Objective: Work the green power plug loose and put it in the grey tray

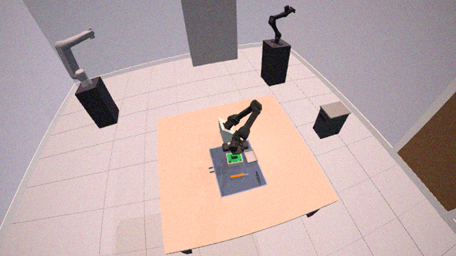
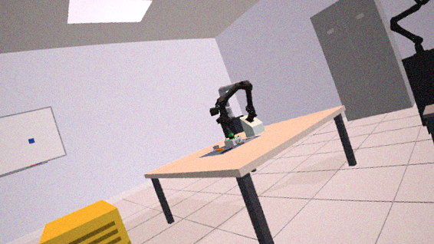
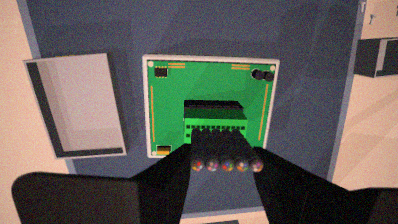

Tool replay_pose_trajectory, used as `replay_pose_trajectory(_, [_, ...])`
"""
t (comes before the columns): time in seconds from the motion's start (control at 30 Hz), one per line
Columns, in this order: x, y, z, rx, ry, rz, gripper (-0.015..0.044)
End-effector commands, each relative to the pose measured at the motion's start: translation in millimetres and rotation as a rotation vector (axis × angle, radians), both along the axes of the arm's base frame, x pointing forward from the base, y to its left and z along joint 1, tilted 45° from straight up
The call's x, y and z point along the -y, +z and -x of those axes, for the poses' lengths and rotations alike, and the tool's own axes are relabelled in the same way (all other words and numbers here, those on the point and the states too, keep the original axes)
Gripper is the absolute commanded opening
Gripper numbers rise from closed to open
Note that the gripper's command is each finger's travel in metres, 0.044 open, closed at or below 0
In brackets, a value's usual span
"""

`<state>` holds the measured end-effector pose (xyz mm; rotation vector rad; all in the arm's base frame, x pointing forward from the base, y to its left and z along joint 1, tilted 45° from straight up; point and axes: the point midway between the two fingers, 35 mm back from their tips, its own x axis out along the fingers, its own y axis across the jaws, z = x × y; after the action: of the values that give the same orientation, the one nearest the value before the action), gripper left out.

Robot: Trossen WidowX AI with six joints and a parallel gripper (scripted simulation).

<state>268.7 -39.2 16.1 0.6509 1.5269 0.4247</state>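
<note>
The wooden worktop [image 1: 191, 200] [image 2: 285, 135] carries a blue mat [image 1: 239, 189] [image 3: 310, 30], set in from every edge. On it sits the circuit board [image 1: 229, 161] [image 3: 167, 100]. The grey tray [image 1: 250, 156] [image 3: 85, 100] lies between the board and the worktop's right edge, its bare inner floor showing. The gripper [image 1: 235, 152] [image 2: 229, 131] [image 3: 221, 152] is clamped on the green power plug [image 2: 231, 136] [image 3: 215, 123], at the board's black socket [image 3: 212, 105]; how deeply it is seated I cannot tell.
</note>
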Motion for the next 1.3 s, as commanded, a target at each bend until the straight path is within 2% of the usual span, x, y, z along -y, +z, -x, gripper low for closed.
replay_pose_trajectory(0.0, [6.3,12.3,1.3,0.007,-0.020,0.040,0.0000])
replay_pose_trajectory(0.17, [14.8,4.9,3.1,0.025,-0.029,-0.090,0.0000])
replay_pose_trajectory(0.5, [20.5,10.6,3.6,0.025,-0.029,-0.089,0.0000])
replay_pose_trajectory(0.77, [2.6,-7.4,2.0,0.026,-0.029,-0.090,0.0000])
replay_pose_trajectory(1.07, [2.6,-7.4,2.0,0.026,-0.029,-0.090,0.0236])
replay_pose_trajectory(1.27, [1.4,-8.6,1.9,0.026,-0.029,-0.090,0.0250])
